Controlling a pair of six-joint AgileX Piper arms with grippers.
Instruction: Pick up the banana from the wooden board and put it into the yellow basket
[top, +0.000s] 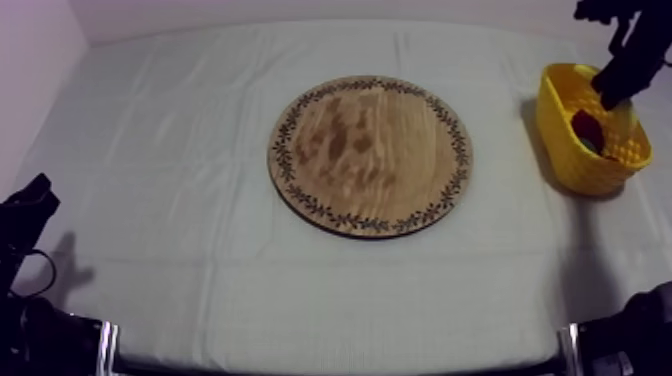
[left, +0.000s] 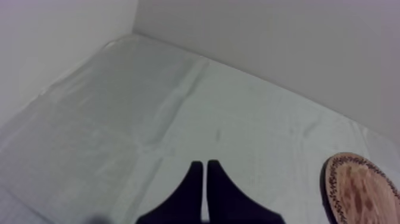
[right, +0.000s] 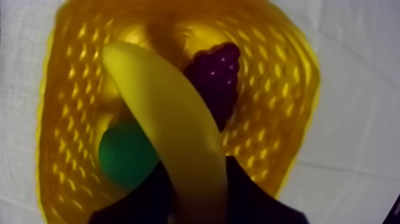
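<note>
The yellow banana (right: 172, 119) is held between the black fingers (right: 256, 193) of my right gripper (right: 199, 199), which is shut on it. It hangs over the inside of the yellow basket (right: 286, 89), above a bunch of purple grapes (right: 217, 83) and a green pear (right: 125, 155) lying in it. In the top view my right gripper (top: 612, 90) sits over the basket (top: 560, 130) at the table's right side. The round wooden board (top: 370, 155) lies bare in the middle. My left gripper (left: 204, 164) is shut on nothing, low at the left (top: 35, 195).
Grey-white cloth (top: 180, 150) covers the table. The board's patterned rim (left: 363, 190) lies off to one side of my left gripper. A wall runs along the table's far edge and left side.
</note>
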